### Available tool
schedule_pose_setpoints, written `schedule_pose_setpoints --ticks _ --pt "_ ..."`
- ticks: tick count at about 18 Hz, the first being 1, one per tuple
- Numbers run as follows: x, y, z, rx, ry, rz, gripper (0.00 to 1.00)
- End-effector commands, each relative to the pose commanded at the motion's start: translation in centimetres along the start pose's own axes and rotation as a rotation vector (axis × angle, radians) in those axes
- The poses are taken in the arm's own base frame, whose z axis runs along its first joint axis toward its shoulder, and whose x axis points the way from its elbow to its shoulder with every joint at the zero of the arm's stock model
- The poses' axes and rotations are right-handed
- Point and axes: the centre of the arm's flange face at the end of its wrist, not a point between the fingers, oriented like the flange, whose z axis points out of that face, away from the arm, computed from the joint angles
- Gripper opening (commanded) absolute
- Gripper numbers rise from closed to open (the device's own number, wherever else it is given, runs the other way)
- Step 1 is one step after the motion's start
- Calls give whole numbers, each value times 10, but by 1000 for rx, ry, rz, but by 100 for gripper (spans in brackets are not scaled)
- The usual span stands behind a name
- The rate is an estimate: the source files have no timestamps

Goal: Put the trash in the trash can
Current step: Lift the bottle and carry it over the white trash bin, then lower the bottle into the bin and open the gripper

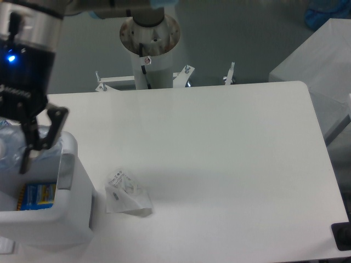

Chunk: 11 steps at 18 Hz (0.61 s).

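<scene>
Bottle [8,150], clear plastic, sits in the gripper [13,148] at the far left edge of frame, over the open top of the trash can [68,205]. Only one black finger [46,131] shows clearly, against the bottle's right side; jaws look closed on the bottle, other side cut off. Trash can stands at the table's [230,164] front-left corner, with a blue and yellow packet [39,194] inside. Crumpled white wrapper [126,194] lies on the table just right of the can, apart from it.
</scene>
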Motion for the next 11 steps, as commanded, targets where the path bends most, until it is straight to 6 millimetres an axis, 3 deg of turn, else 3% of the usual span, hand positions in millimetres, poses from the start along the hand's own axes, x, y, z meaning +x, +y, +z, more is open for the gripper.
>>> schedule_pose_setpoints --ticks 11 --pt "-2 16 27 -47 3 -9 72"
